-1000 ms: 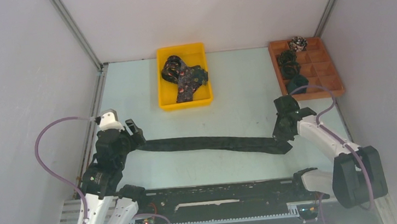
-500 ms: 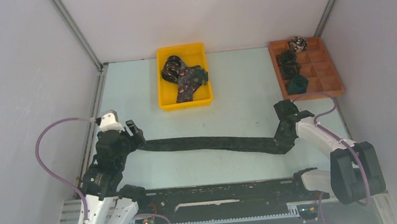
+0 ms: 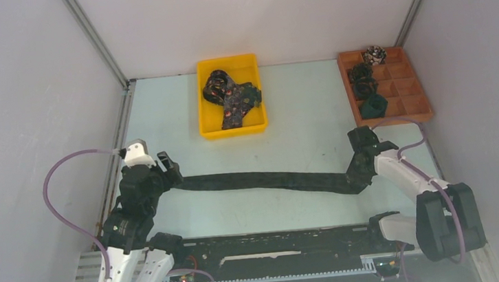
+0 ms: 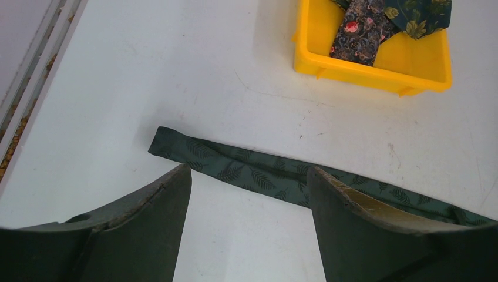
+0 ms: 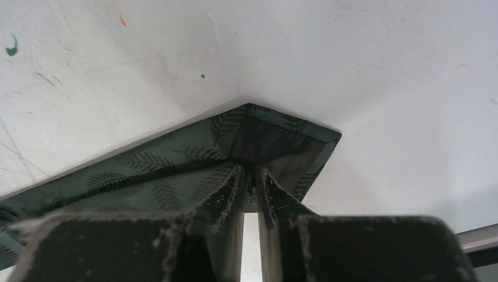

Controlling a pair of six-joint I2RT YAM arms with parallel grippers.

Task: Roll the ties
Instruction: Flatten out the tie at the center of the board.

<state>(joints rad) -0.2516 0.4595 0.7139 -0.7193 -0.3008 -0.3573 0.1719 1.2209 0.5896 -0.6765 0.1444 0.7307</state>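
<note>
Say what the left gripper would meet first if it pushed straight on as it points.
Probably the narrow end of the long dark green leaf-patterned fabric tie, flat on the white table; depth is unclear.

Top view: high above the near edge, looking down on the whole table (image 3: 301, 129). Wrist views look down from close; all three share the tie (image 3: 264, 178).

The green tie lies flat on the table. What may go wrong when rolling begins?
1. The right gripper, jaws almost closed, sits at the wide tip of the green tie; any grip looks slight, so the tip may slip out.
2. The left gripper hangs open over the narrow end, not holding it, so that end may drag and the roll go crooked.
</note>
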